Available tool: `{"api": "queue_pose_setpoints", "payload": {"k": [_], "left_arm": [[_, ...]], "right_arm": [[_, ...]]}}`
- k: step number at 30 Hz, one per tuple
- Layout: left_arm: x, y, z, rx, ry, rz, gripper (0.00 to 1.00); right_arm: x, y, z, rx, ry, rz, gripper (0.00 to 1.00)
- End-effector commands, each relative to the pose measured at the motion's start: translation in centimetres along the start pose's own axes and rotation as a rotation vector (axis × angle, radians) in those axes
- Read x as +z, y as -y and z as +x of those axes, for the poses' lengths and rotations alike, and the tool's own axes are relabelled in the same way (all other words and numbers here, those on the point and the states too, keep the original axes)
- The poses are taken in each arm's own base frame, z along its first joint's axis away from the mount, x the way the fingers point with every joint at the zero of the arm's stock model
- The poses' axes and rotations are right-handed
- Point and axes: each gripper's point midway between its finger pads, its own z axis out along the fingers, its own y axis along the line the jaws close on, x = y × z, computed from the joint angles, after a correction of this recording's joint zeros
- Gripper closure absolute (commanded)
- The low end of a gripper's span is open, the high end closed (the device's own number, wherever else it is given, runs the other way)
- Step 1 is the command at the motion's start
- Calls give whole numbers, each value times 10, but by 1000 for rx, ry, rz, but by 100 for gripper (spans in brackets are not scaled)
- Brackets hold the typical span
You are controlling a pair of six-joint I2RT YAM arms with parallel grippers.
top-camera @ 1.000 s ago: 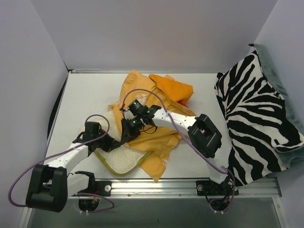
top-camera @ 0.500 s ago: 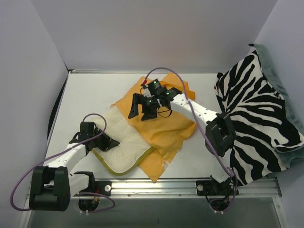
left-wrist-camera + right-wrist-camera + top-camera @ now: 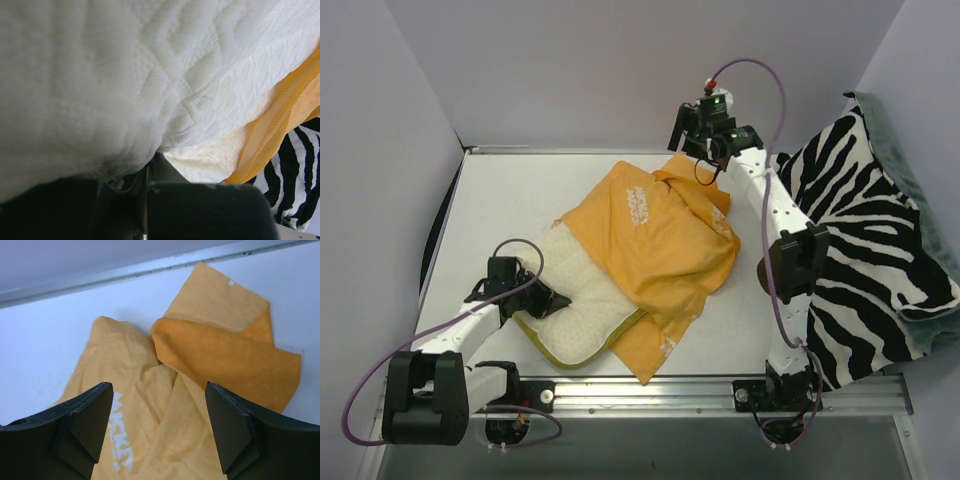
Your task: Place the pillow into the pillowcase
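One cream pillow lay with its upper face pinched in the left fingers, its far part covered by one orange pillowcase. Beyond, the right fingers hung spread and empty over that pillowcase's far end on the worktop.

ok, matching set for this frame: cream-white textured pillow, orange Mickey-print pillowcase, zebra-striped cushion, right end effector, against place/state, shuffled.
Things
1. cream-white textured pillow
2. orange printed fabric pillowcase
3. black-and-white zebra-striped cushion
4. right end effector

Place or state
A. propped at the right side of the table
B. open, holding nothing, raised near the back
C. pinched on its upper face by the shut left end effector
D. spread mid-table, covering part of another item

Pairs: 1-C, 2-D, 3-A, 4-B
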Motion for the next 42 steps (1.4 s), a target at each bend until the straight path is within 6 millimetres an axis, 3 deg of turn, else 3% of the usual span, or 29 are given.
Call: {"api": "queue_pose_setpoints", "payload": {"k": [1,8,11,15,17,18,20,22,25,26,27,28,29,30,31,32,33,34,35,36,37,38,40,41,42], "left_arm": [[1,-35,-11,-33,76,-141,100],[-3,-43,-9,-26,82,-176,100],[-3,-44,-8,-29,80,-180,100],[-4,-44,-8,-26,80,-180,100],[-4,-45,-8,-26,82,-181,100],[-4,-44,-8,-26,80,-180,100],[-4,-45,-9,-24,82,-181,100],[-4,-44,-9,-19,81,-180,100],[-3,-43,-10,-21,80,-179,100],[-2,-45,-10,-24,77,-183,100],[-2,-44,-10,-24,78,-176,100],[-1,-45,-10,-29,74,-180,100],[-1,-46,-9,-29,72,-178,100],[0,-47,-8,-33,70,-177,100],[0,-48,-9,-37,70,-177,100],[1,-49,-8,-40,69,-177,100],[1,-50,-7,-41,66,-178,100],[1,-52,-6,-47,64,-179,100],[1,-52,-6,-43,65,-179,100],[1,-53,-6,-46,63,-180,100],[2,-53,-4,-46,59,-177,100],[2,-53,-4,-45,57,-177,100],[2,-53,-4,-43,56,-174,100],[1,-53,-3,-44,54,-176,100],[1,-53,-4,-40,57,-175,100]], "right_arm": [[38,20,58,-135,-169,110,24],[68,35,96,-175,-263,140,23],[76,43,108,-193,-281,177,28],[80,57,98,-209,-243,246,51],[81,64,92,-211,-230,269,69],[81,72,84,-201,-217,287,84],[78,78,78,-189,-210,299,100],[72,91,69,-175,-204,322,100],[41,102,42,-153,-151,347,100],[12,100,18,-139,-92,340,100],[-5,104,10,-121,-66,351,100],[-18,127,16,-100,-80,402,100],[-54,129,-3,-72,-12,406,100],[-70,141,-3,-58,5,440,100],[-78,164,25,-62,-52,503,100],[-110,182,16,-45,2,563,100],[-119,196,29,-50,-20,605,100],[-131,212,54,-75,-84,648,94],[-138,225,65,-84,-122,695,76],[-143,231,76,-94,-156,728,35],[-144,230,92,-100,-207,715,16],[-143,223,98,-90,-221,678,6],[-131,194,96,-87,-193,561,7],[-124,170,90,-89,-181,478,9],[-116,134,92,-132,-186,382,11]]}}
